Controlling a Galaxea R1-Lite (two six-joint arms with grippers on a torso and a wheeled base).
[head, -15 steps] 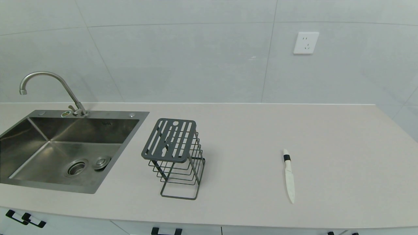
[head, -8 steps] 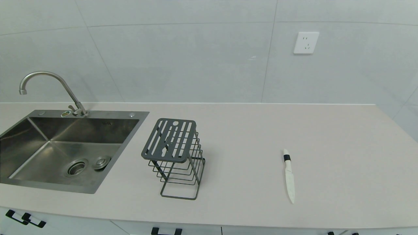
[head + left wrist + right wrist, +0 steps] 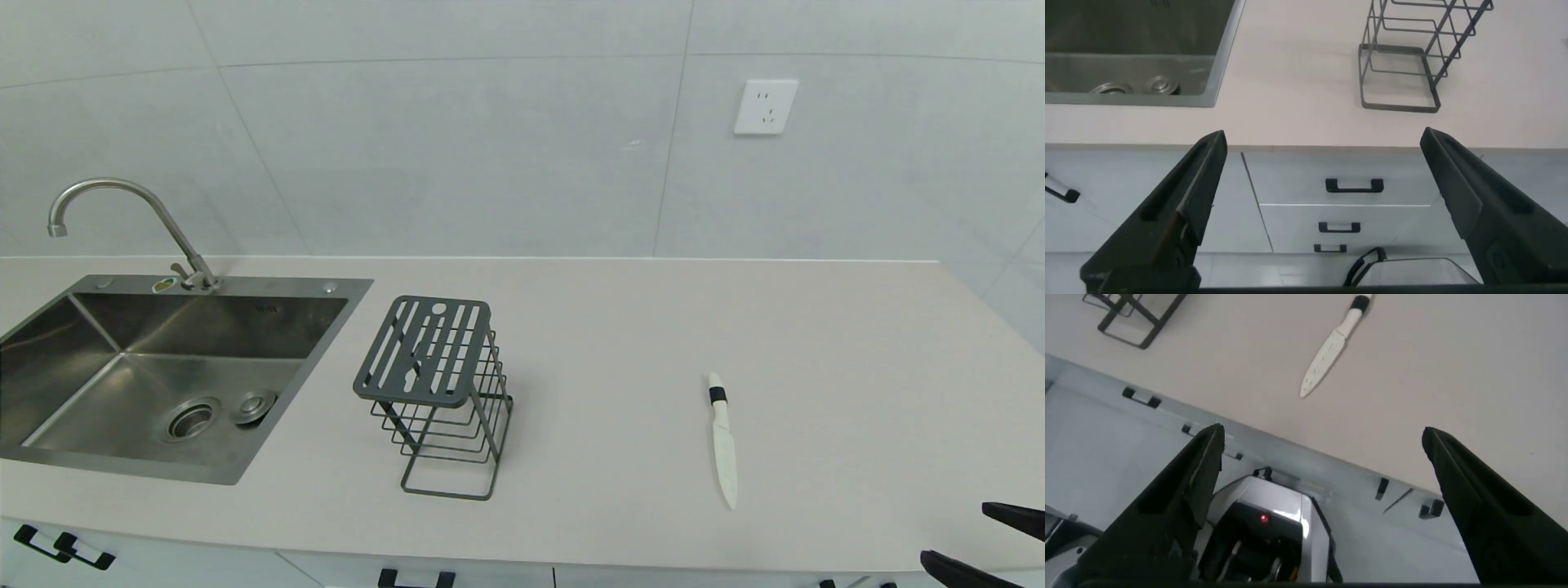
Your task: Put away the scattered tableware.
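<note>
A white knife (image 3: 722, 441) with a black band on its handle lies flat on the counter's right half, tip toward the front edge; it is also the knife (image 3: 1333, 347) in the right wrist view. A dark wire knife rack (image 3: 437, 390) with a slotted top stands mid-counter, beside the sink; its base (image 3: 1413, 53) appears in the left wrist view. My right gripper (image 3: 984, 539) is open at the front right corner, off the counter edge, right of the knife; its fingers (image 3: 1176, 498) spread wide. My left gripper (image 3: 1323, 196) is open, held in front of the cabinet drawers below the counter.
A steel sink (image 3: 155, 367) with a curved faucet (image 3: 122, 220) fills the counter's left end. A wall socket (image 3: 765, 106) sits on the tiled wall. Bare counter (image 3: 620, 343) lies between rack and knife. Drawer handles (image 3: 1354, 185) are below the front edge.
My right gripper's fingertips have come up into the head view at the lower right corner. The knife and rack have not moved.
</note>
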